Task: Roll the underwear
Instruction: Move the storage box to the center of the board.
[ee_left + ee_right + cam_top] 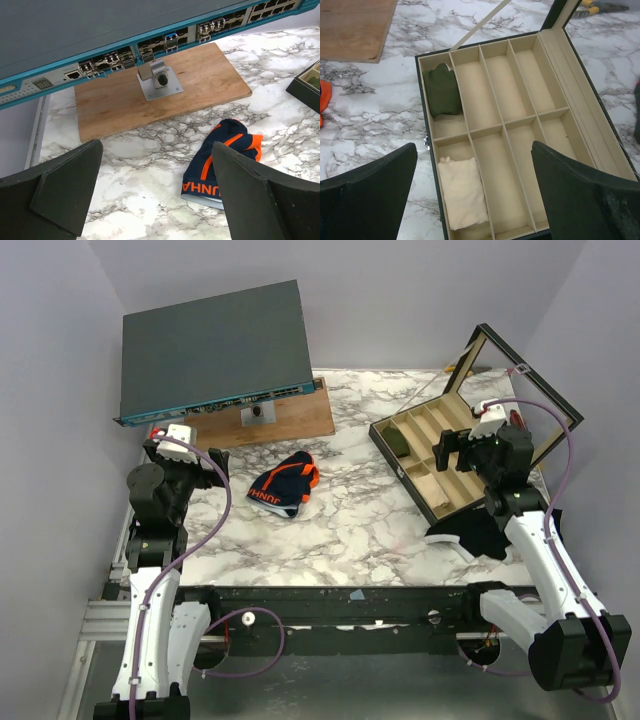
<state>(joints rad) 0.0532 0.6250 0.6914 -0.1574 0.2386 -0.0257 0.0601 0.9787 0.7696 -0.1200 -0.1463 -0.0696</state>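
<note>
The underwear (284, 483), navy with orange trim and lettering on the band, lies crumpled in a loose bundle on the marble table, left of centre. In the left wrist view the underwear (220, 159) sits right of the open jaws, partly behind the right finger (260, 200). My left gripper (210, 468) hovers open at the table's left edge, apart from the garment, and the left gripper (156, 150) holds nothing. My right gripper (452, 450) hangs open over the organizer box (395, 465). Nothing lies between the fingers of the right gripper (473, 147).
The organizer box (420, 57) has beige compartments and a raised lid (520, 390). It holds a green roll (442, 90) and a cream roll (462, 192). A black cloth (475, 535) lies near the right arm. A network switch (210, 350) stands above a wooden board (280, 420) at the back left.
</note>
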